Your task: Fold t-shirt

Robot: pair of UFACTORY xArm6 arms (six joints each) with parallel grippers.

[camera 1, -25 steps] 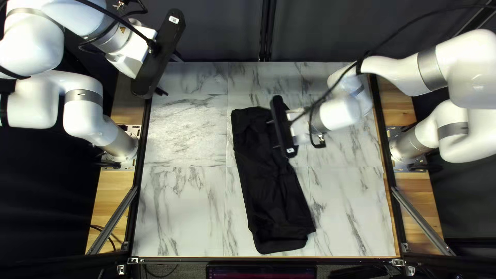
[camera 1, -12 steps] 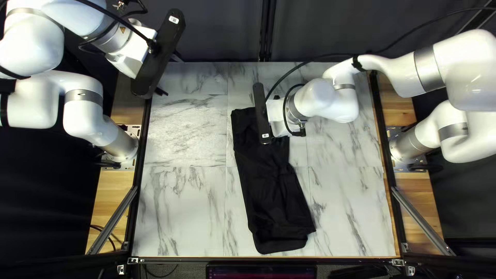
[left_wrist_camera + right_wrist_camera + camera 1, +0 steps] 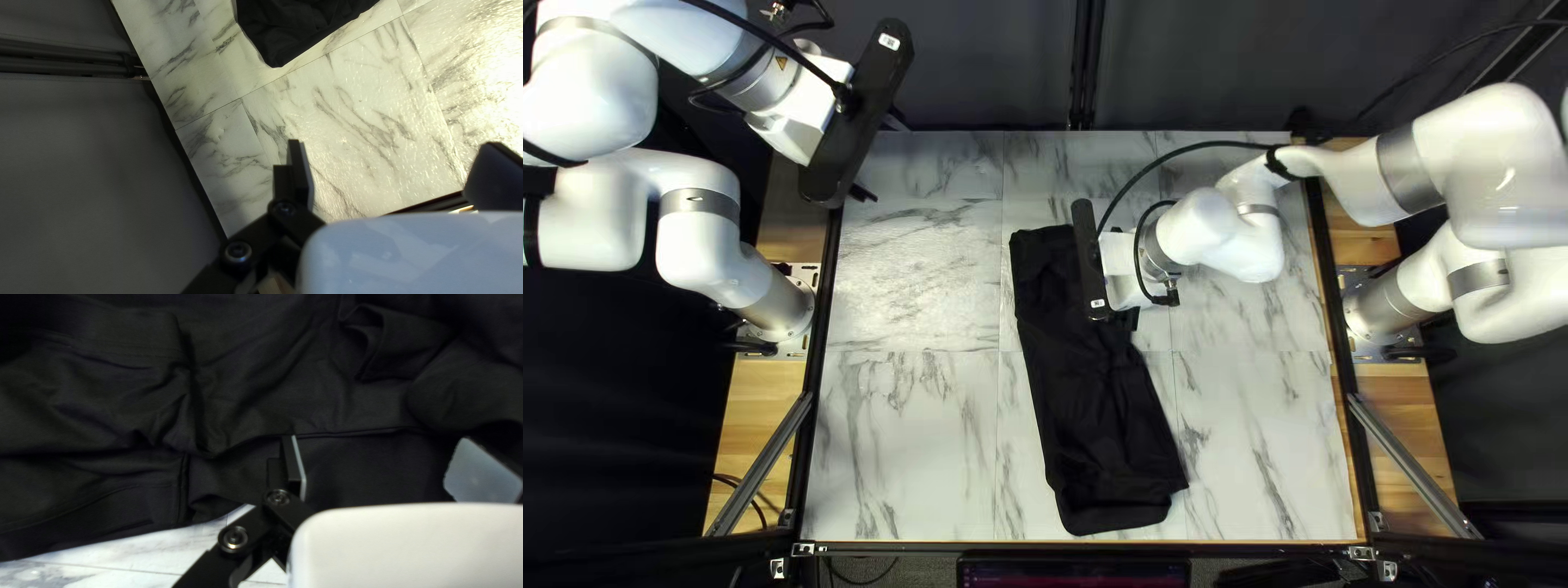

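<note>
- Tee [image 3: 1089, 403]: black, on the marble-look bench [image 3: 904, 436], mid to a bit right of ctr. in the top left view, in a long narrow strip slanting from far to near edge; lumpy w/ creases at the far part.
- R end effector [image 3: 1093, 261]: over the tee's far part, its arm [image 3: 1220, 234] reaching in from the bench's right side.
- R wrist view: R end effector [image 3: 381, 440] has fingers spread wide above the folds; contact w/ cloth is hard to judge, prob. v. close.
- L end effector [image 3: 884, 158]: up by the bench's far left corner, well apart from the tee.
- L wrist view: L end effector [image 3: 395, 144] spread too, nothing pinched; tee ahead, dark curtain [image 3: 81, 163] off to one side.
</note>
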